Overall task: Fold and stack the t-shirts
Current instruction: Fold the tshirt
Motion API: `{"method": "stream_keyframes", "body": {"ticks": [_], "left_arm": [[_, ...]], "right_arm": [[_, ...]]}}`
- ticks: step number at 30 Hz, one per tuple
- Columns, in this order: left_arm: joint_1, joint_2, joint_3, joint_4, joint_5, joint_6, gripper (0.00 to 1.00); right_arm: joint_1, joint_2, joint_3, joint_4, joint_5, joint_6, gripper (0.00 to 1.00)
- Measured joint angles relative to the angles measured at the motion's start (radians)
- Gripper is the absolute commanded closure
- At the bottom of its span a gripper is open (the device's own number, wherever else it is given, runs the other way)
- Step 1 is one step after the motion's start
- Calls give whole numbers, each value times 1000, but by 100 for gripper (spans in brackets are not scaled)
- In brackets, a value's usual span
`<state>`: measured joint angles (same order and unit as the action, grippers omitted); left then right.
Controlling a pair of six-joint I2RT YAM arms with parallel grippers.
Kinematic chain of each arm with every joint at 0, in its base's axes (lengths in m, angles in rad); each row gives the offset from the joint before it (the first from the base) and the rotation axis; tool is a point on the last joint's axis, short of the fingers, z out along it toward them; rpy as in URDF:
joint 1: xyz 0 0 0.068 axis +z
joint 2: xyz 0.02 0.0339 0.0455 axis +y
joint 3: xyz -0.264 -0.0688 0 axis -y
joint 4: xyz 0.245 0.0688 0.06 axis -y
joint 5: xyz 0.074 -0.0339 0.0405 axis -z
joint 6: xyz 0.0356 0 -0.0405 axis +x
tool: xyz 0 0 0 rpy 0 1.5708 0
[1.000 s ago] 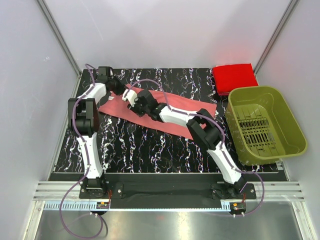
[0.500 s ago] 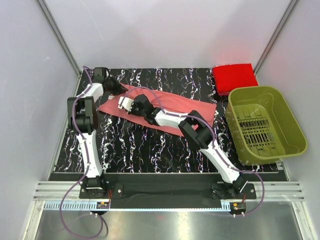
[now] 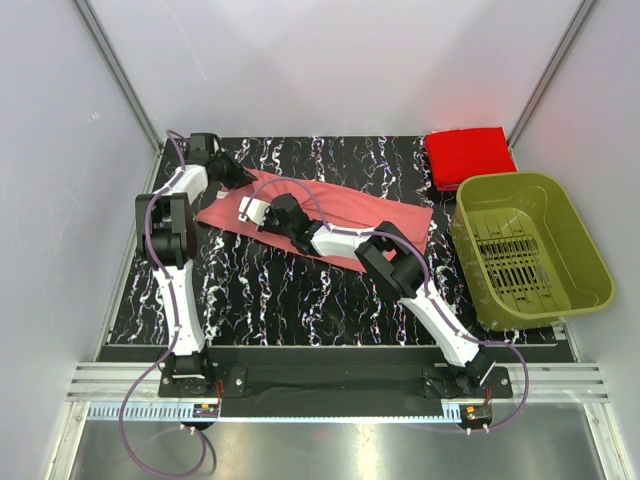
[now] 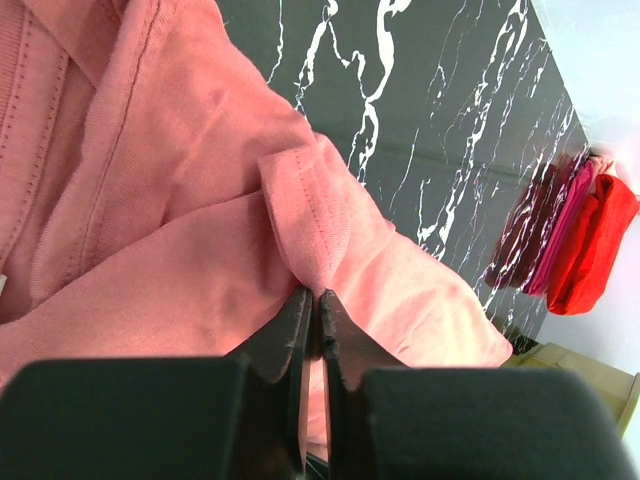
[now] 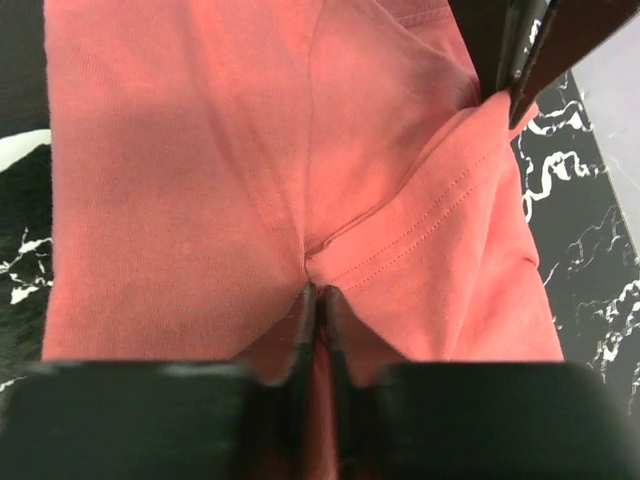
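Observation:
A salmon-pink t-shirt (image 3: 385,212) lies as a long folded band across the black marbled table (image 3: 270,290). My left gripper (image 3: 238,177) is at the band's far left corner, shut on a hemmed fold of pink cloth (image 4: 180,200); its tips (image 4: 313,297) pinch the fabric. My right gripper (image 3: 250,210) reaches over the band to its left end, where its tips (image 5: 317,292) are shut on a seam of the same shirt (image 5: 180,150). The left gripper's fingers (image 5: 515,50) show at the top right of the right wrist view. A brighter red t-shirt (image 3: 468,155) lies folded at the back right.
An olive-green plastic basket (image 3: 560,215) stands at the table's right side, just in front of the red shirt (image 4: 592,240). White walls and metal posts close in the back and sides. Both arm bases (image 3: 330,380) sit on the near rail.
My right gripper has moved left and nearer along the pink shirt and closed on the cloth. The left gripper has stayed pinched at the far left corner.

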<state>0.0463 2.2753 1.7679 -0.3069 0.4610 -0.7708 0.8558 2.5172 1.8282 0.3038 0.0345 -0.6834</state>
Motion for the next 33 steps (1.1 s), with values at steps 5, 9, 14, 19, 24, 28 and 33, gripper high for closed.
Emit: {"method": "stream_keyframes", "body": {"ticks": [5,9,14,19,24,28,33], "left_arm": [[-3,0,5,-5,-2,3,88],[-7,10,16,-7,-3,4,89],[-13,33,39,-8,-3,5,88],[-17,42,39,-11,-3,5,88],[-19,45,39,-12,-5,5,88],[-19,47,39,-12,-5,5,89],[-19,52,50,-20,-6,6,89]], "right_arm": [[0,0,8,-10,-2,0,78],[0,0,22,-18,0,1,75],[0,1,48,-20,3,-5,70],[0,10,72,-21,5,-17,81],[0,21,84,-23,6,-24,80],[0,22,84,-35,6,-34,76],[0,22,85,-70,-1,-48,75]]}}
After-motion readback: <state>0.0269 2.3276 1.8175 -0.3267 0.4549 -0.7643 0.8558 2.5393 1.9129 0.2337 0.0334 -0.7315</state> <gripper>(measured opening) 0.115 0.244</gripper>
